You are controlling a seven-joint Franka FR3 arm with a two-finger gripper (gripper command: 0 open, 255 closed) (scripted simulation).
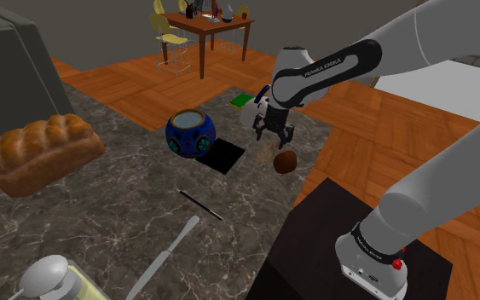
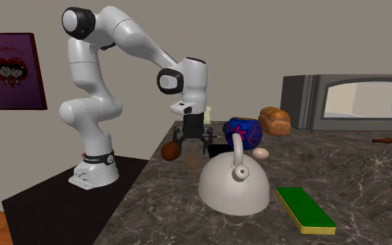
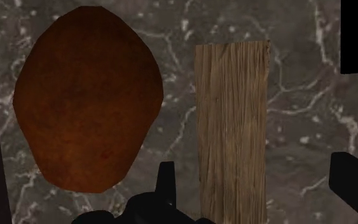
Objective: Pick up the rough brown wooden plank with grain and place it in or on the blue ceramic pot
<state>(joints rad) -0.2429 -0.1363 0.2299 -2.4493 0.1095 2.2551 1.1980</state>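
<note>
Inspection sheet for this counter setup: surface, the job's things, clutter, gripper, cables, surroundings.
Surface: dark veined marble counter.
Job's things: wooden plank lies flat on the counter below the gripper; blue pot stands upright, apart from the plank.
Clutter: brown egg-shaped object beside the plank; bread loaf; knife; white kettle; green sponge.
Gripper: gripper open, hovering over the plank, not touching it.
Cables: nothing seen.
Surroundings: microwave; wall picture; wooden floor; table with chairs.
</note>
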